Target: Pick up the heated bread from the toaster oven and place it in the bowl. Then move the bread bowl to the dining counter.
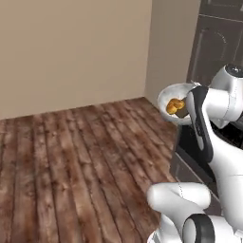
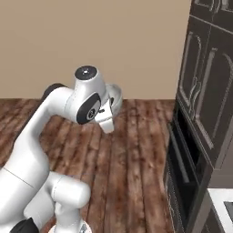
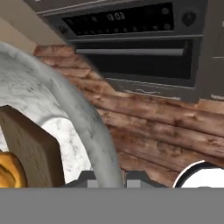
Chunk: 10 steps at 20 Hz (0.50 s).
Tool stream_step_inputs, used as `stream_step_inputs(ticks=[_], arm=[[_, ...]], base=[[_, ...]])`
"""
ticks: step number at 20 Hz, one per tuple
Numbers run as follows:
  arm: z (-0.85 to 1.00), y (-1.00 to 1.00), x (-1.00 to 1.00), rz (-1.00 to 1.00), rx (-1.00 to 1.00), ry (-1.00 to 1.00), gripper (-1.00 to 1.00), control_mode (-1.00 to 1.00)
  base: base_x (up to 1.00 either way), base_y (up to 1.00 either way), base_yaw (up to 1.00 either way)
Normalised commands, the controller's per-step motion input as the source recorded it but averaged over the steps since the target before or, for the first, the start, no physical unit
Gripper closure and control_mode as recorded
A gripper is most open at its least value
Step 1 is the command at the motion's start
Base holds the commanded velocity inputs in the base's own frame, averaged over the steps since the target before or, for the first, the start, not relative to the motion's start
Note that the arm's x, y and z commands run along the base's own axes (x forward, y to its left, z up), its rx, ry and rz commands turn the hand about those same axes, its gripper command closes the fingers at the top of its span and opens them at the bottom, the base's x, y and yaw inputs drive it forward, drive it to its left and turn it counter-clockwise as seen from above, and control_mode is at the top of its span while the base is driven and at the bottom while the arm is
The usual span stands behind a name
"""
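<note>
A white robot arm holds a bowl [image 1: 167, 97] above wooden floor [image 1: 71, 161]. Its gripper [image 3: 107, 177] pinches the bowl's rim, apparently. Orange bread [image 1: 174, 106] sits inside.

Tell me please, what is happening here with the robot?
The white robot arm is carrying the bowl through the air above the wooden floor, beside the built-in black oven. Its fingers are shut on the bowl's rim. The bread, an orange-golden lump, already lies inside the bowl. So the bread is in place, and the bowl is lifted and not yet set down on any counter.
</note>
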Motion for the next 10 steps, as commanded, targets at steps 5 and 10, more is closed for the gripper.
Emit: stream_step_inputs(ticks=[5, 10], arm=[[0.00, 0.00, 0.00, 0.00, 0.00, 0.00, 1.00, 1.00], [0.00, 0.00, 0.00, 0.00, 0.00, 0.00, 1.00, 1.00]], base=[[0.00, 0.00, 1.00], [0.00, 0.00, 1.00]])
